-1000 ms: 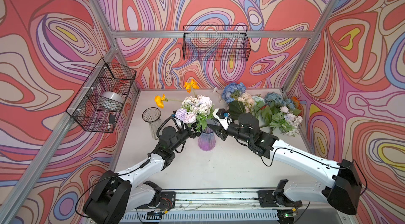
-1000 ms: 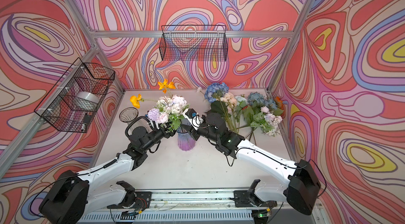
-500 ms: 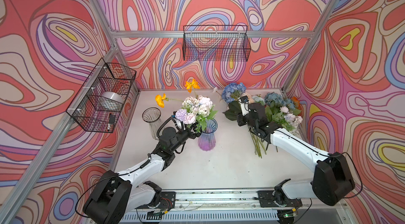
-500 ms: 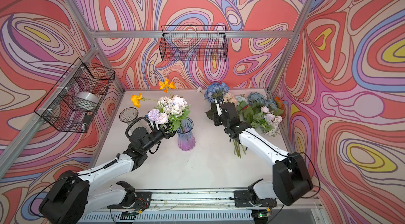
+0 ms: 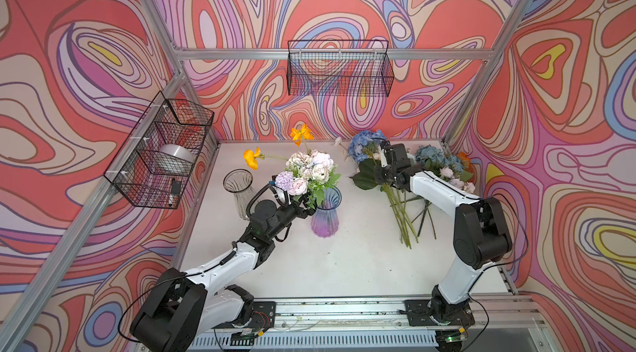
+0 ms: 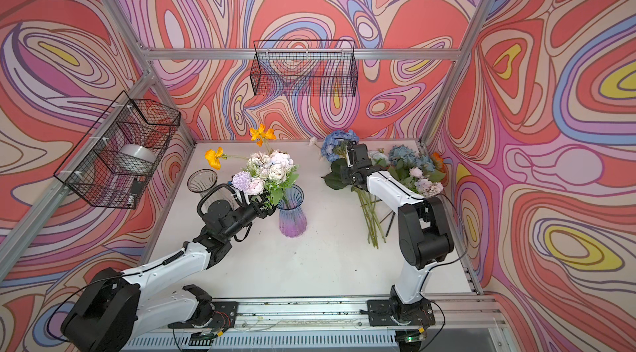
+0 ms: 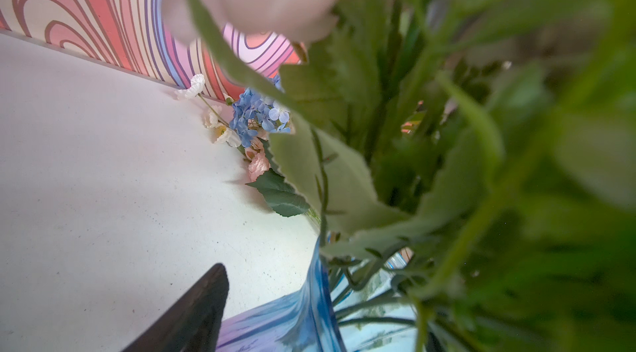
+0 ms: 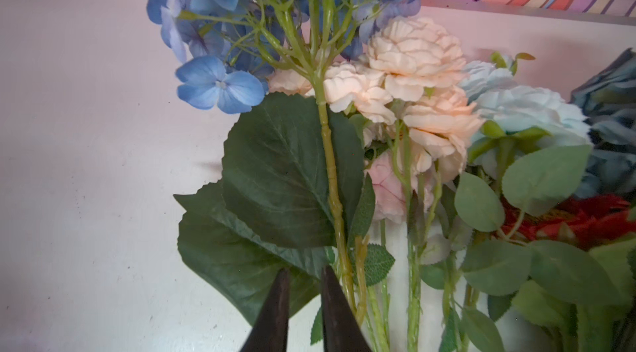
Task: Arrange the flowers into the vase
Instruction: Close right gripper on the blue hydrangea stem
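A white table (image 5: pixel 344 264) sits inside a booth with swirling pink walls, seen from above, with a robot arm at each side. Near the middle stands a blue-to-purple glass vase (image 5: pixel 325 219). It holds a pastel bunch (image 5: pixel 309 168) of cream, pink and lilac blooms that leans to the left, and orange poppies (image 5: pixel 301 133) rise behind it. The left hand (image 5: pixel 304 205) is buried in the bunch's foliage just above the vase rim. Its wrist view shows one dark finger (image 7: pixel 192 312) and leaves hide the rest, so I cannot tell whether it grips the stems. A clear glass vase (image 5: pixel 241 192) stands upright further left. To the right, the other flowers (image 5: pixel 444 164) lie heaped on the table. The right hand (image 8: pixel 304 276) hangs over a large leaf there, its fingers almost together with only a thin gap and nothing visibly between them. The blue hydrangea (image 8: pixel 220 85) stem lies just beside one finger, and peach roses (image 8: pixel 413 58) lie alongside.
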Robot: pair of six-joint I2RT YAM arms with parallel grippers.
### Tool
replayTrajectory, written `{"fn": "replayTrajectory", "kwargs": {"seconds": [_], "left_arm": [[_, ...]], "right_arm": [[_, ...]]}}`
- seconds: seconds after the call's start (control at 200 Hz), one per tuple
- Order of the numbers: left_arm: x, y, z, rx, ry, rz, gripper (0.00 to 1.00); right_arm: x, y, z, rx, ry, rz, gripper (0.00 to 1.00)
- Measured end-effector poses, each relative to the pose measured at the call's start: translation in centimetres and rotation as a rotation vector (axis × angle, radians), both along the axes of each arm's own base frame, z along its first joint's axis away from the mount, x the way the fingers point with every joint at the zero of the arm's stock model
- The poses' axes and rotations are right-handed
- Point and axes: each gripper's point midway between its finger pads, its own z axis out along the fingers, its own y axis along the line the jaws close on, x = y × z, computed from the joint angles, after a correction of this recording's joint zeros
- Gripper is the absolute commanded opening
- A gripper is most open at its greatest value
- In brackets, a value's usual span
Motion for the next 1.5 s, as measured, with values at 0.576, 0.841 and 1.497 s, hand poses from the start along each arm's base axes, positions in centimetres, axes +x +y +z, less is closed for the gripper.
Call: {"fn": "replayTrajectory", "kwargs": {"seconds": [0.576,0.841,1.497], "left_arm": [[0.1,0.0,0.0,0.003,0.003,0.002,0.87],[0.1,0.0,-0.1,0.006,0.006,0.002,0.87],[0.0,0.0,-0.1,0.009,0.01,0.003,0.87]], "right_arm": [[1.1,-2.1,-5.2,-0.165,0.127,-0.063,0.21],[1.0,-2.8,-5.1,-0.198,0.121,-0.085,0.22],[1.0,-2.9,-5.9,-0.195,0.134,-0.076,0.0]]}}
